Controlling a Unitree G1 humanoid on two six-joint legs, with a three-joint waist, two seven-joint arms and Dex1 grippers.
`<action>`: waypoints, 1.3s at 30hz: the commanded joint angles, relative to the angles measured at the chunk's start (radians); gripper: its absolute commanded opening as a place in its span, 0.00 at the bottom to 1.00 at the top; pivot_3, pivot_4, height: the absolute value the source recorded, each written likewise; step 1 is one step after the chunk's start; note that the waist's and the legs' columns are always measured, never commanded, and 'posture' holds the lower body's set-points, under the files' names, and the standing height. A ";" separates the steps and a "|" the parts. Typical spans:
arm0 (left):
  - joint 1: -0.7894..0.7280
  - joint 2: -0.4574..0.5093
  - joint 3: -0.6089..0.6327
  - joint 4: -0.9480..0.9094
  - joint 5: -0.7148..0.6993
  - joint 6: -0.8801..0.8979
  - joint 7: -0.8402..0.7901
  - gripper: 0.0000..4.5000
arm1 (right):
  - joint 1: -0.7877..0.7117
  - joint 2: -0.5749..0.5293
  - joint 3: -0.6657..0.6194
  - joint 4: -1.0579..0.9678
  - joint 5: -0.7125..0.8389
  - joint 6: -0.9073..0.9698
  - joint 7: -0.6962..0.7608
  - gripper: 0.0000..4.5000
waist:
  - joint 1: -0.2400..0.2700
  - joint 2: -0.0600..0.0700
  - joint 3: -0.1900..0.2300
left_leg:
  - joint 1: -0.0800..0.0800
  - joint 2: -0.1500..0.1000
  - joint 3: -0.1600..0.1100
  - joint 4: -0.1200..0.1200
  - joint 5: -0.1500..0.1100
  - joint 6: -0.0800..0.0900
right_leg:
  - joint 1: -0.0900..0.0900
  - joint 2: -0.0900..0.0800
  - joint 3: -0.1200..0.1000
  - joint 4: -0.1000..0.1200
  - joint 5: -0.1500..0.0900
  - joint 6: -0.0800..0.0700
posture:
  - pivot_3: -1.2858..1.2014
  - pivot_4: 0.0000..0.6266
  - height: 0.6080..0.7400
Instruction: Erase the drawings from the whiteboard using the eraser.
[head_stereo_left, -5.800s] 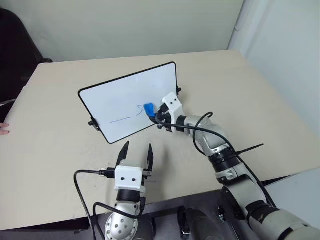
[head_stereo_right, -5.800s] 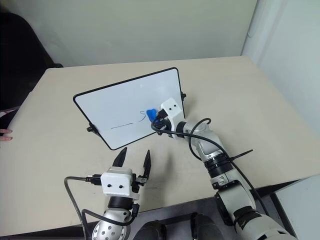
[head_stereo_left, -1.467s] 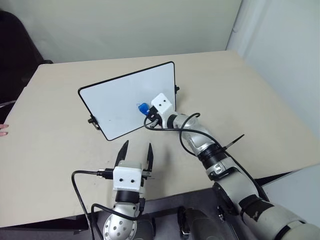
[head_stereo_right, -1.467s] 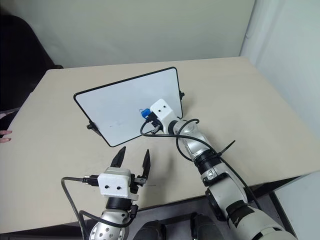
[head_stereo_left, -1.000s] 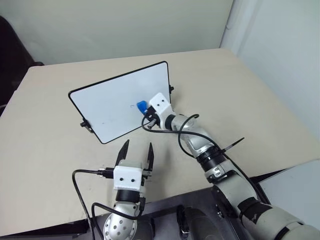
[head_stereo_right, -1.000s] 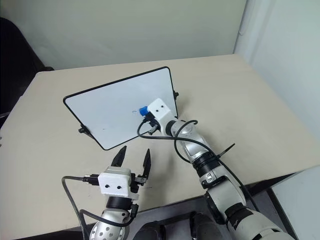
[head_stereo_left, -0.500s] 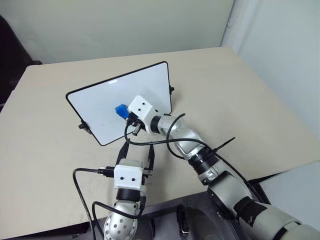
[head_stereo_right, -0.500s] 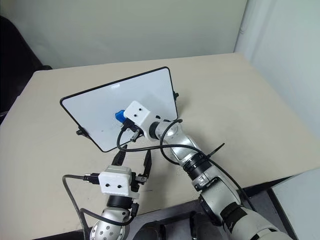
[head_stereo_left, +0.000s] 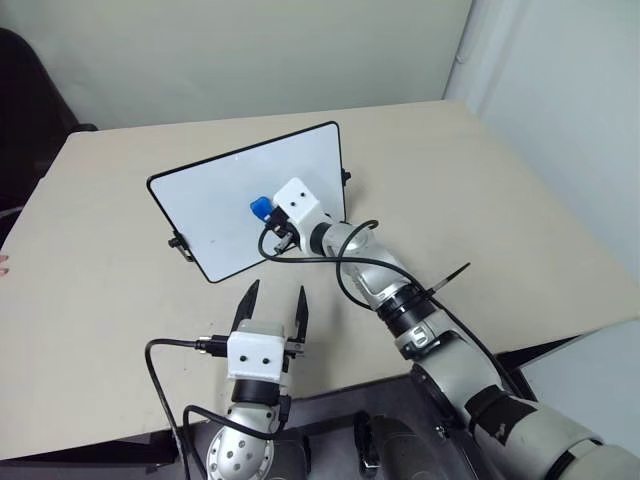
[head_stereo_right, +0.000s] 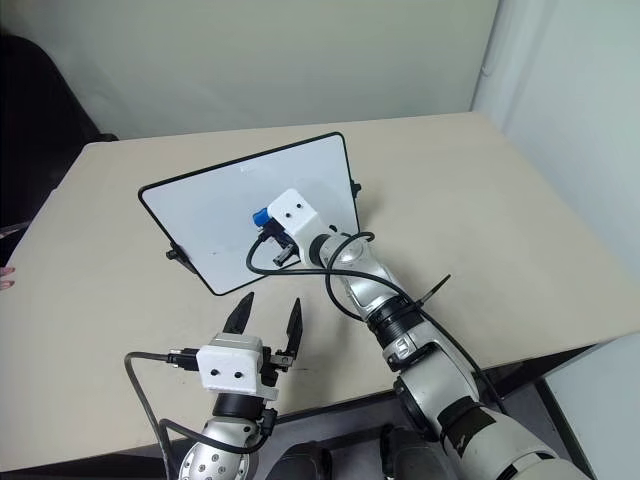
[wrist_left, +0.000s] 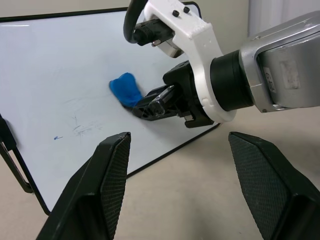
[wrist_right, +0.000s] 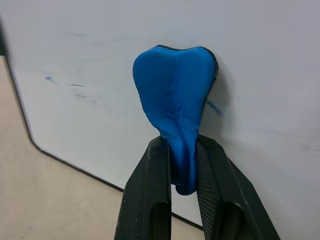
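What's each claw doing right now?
Left claw: open, holding nothing.
Right claw: shut on the eraser, at the whiteboard.

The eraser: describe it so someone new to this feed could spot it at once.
Find the whiteboard propped upright on the beige table. Against its face, the right gripper pinches the eraser, a small soft block. It is the only bright blue thing there, beside white gripper housings and black fingers.

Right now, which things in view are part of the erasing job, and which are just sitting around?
In the job:
- whiteboard, standing on the table
- blue eraser, pinched in the right gripper against the board
- leftover blue marks

Not in the job:
- left gripper, open and empty
- beige table
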 joint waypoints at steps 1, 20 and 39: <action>0.004 -0.006 -0.020 -0.039 0.010 -0.007 0.003 0.76 | -0.042 -0.011 -0.030 0.010 -0.022 -0.022 -0.041 0.09 | 0.000 0.000 0.000 | 0.000 0.000 0.000 0.000 0.000 0.000 | 0.000 0.000 0.000 0.000 0.000 0.000 | 0.52 0.24 1.00; -0.008 -0.011 -0.024 -0.033 0.016 -0.004 0.004 0.76 | -0.003 0.017 0.120 -0.084 -0.040 -0.053 0.186 0.09 | -0.009 0.000 0.000 | 0.000 0.000 0.000 -0.001 -0.006 -0.010 | -0.006 0.000 0.000 0.001 0.004 0.004 | 0.52 0.24 1.00; -0.032 -0.013 -0.025 0.000 0.012 -0.011 0.009 0.76 | -0.020 0.103 0.253 -0.070 -0.110 -0.208 0.282 0.09 | 0.004 -0.001 0.000 | -0.001 0.001 0.001 0.000 -0.013 -0.008 | -0.008 0.000 -0.001 0.000 0.005 -0.006 | 0.52 0.24 1.00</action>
